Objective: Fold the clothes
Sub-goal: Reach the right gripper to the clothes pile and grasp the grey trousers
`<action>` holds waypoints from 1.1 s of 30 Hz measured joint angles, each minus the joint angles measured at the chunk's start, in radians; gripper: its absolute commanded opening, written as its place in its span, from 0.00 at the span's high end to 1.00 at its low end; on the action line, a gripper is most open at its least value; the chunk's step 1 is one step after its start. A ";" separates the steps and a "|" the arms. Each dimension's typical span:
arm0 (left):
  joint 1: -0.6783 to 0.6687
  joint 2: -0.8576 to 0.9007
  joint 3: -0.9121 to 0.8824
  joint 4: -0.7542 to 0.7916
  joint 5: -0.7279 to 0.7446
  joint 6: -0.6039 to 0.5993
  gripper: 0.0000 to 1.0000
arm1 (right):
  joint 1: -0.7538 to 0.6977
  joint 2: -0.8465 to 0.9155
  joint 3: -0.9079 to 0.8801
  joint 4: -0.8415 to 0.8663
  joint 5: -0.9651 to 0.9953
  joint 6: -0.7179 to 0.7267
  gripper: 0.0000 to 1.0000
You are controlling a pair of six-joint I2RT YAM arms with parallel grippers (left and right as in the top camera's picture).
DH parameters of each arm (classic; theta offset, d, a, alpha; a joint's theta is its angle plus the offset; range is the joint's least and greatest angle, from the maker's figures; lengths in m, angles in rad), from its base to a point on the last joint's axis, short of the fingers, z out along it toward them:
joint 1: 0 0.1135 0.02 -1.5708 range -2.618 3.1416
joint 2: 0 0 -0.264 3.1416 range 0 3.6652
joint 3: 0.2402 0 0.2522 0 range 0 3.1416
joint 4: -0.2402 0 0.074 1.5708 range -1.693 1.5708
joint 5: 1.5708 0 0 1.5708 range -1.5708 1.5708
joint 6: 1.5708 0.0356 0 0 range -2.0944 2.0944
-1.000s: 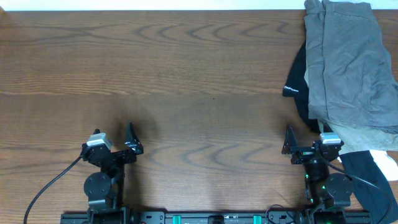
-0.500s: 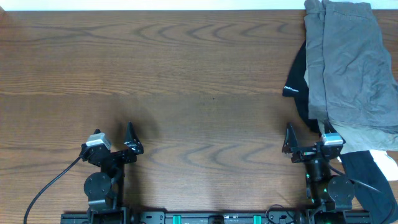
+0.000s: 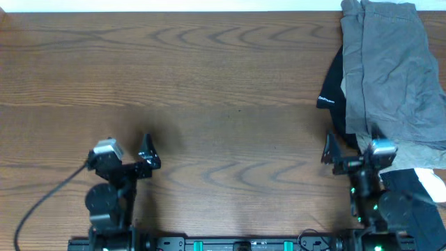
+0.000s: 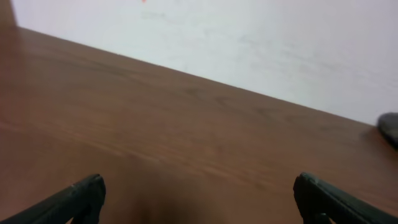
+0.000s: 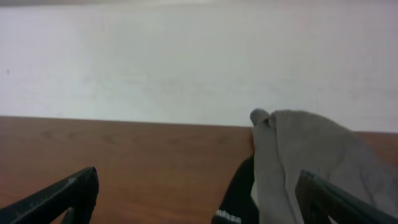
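The grey shorts (image 3: 390, 70) lie crumpled on top of a pile at the table's far right, reaching the back edge. They also show in the right wrist view (image 5: 298, 155), ahead and to the right of the jaws. My right gripper (image 3: 352, 155) is open and empty, just in front of the pile's near edge; in its own view the jaws (image 5: 198, 186) stand wide, the left one over bare wood and the right one over the shorts. My left gripper (image 3: 127, 152) is open and empty at the front left, far from the shorts, its jaws (image 4: 199, 193) wide over the table.
A black garment with small white lettering (image 3: 333, 97) lies under the shorts' left side and shows in the right wrist view (image 5: 236, 196). A paler khaki garment (image 3: 418, 152) lies beneath the pile's near edge. More black cloth (image 3: 418, 209) and a white patch (image 3: 428, 178) sit at front right.
Both arms have shifted. The right gripper has moved a little right and towards the pile. The left gripper has risen slightly. The clothes have not moved.
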 measured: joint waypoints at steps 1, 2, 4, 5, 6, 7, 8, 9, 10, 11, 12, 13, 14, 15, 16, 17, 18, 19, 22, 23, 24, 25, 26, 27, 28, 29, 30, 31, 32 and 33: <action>0.000 0.051 0.042 -0.014 0.014 0.003 0.02 | 0.000 0.047 0.039 -0.001 0.000 0.000 0.01; 0.000 0.120 0.095 -0.030 0.026 0.005 0.02 | 0.000 0.115 0.095 -0.006 0.000 0.000 0.01; 0.000 0.223 0.178 -0.069 0.043 0.008 0.02 | 0.000 0.227 0.188 -0.024 -0.002 0.000 0.01; 0.000 0.285 0.228 -0.097 0.053 0.011 0.02 | 0.000 0.294 0.244 -0.044 -0.004 0.000 0.01; 0.000 0.341 0.275 -0.124 0.060 0.013 0.02 | 0.000 0.343 0.288 -0.058 -0.006 0.000 0.01; 0.000 0.412 0.334 -0.157 0.066 0.018 0.02 | 0.000 0.420 0.354 -0.094 -0.009 0.000 0.01; 0.000 0.462 0.378 -0.185 0.071 0.020 0.02 | 0.000 0.483 0.412 -0.124 -0.013 0.000 0.01; 0.000 0.516 0.425 -0.212 0.074 0.023 0.02 | 0.000 0.536 0.460 -0.149 -0.016 0.000 0.01; 0.000 0.582 0.481 -0.241 0.079 0.026 0.02 | 0.000 0.608 0.525 -0.189 -0.021 0.000 0.01; 0.000 0.645 0.534 -0.264 0.085 0.029 0.02 | 0.000 0.695 0.602 -0.233 -0.026 0.000 0.01; 0.000 0.690 0.574 -0.288 0.092 0.031 0.02 | 0.000 0.737 0.640 -0.256 -0.028 0.000 0.01; 0.000 0.749 0.628 -0.320 0.097 0.031 0.02 | 0.000 0.807 0.702 -0.296 -0.034 0.000 0.01; 0.000 0.799 0.673 -0.351 0.104 0.032 0.02 | 0.000 0.872 0.760 -0.327 -0.041 0.000 0.01; 0.000 0.856 0.729 -0.395 0.112 0.034 0.02 | 0.000 0.923 0.807 -0.360 -0.045 0.000 0.01; 0.000 0.908 0.783 -0.446 0.119 0.040 0.02 | 0.000 0.987 0.868 -0.396 -0.055 -0.002 0.01; 0.000 0.963 0.842 -0.507 0.127 0.046 0.02 | 0.000 1.045 0.924 -0.433 -0.064 -0.006 0.01; 0.000 1.016 0.898 -0.555 0.135 0.051 0.02 | 0.000 1.088 0.967 -0.469 -0.074 -0.011 0.01; 0.000 1.067 0.958 -0.620 0.142 0.058 0.02 | 0.000 1.147 1.030 -0.524 -0.087 -0.019 0.01; -0.003 1.199 1.110 -0.769 0.149 0.082 0.02 | 0.000 1.289 1.191 -0.656 -0.126 -0.053 0.01; -0.003 1.240 1.151 -0.800 0.151 0.088 0.02 | 0.000 1.333 1.242 -0.696 -0.142 -0.069 0.01; -0.004 1.266 1.173 -0.819 0.152 0.092 0.02 | 0.000 1.371 1.283 -0.718 -0.158 -0.086 0.01; -0.004 1.293 1.187 -0.826 0.153 0.098 0.02 | 0.000 1.406 1.318 -0.729 -0.174 -0.101 0.01; -0.004 1.316 1.191 -0.829 0.154 0.100 0.02 | 0.000 1.427 1.336 -0.726 -0.184 -0.111 0.01; -0.004 1.339 1.191 -0.835 0.156 0.102 0.02 | 0.000 1.456 1.352 -0.715 -0.197 -0.125 0.01; -0.004 1.355 1.190 -0.840 0.156 0.102 0.02 | 0.000 1.466 1.356 -0.712 -0.202 -0.131 0.01; -0.004 1.378 1.190 -0.846 0.157 0.102 0.02 | 0.000 1.482 1.357 -0.702 -0.209 -0.137 0.01; -0.004 1.402 1.190 -0.856 0.159 0.102 0.02 | 0.000 1.497 1.357 -0.690 -0.216 -0.142 0.01; -0.004 1.425 1.189 -0.864 0.160 0.102 0.02 | 0.000 1.515 1.357 -0.674 -0.221 -0.148 0.04; -0.004 1.443 1.189 -0.868 0.161 0.102 0.02 | 0.000 1.526 1.357 -0.660 -0.222 -0.153 0.07; -0.004 1.467 1.189 -0.874 0.164 0.102 0.02 | 0.000 1.547 1.357 -0.634 -0.217 -0.158 0.09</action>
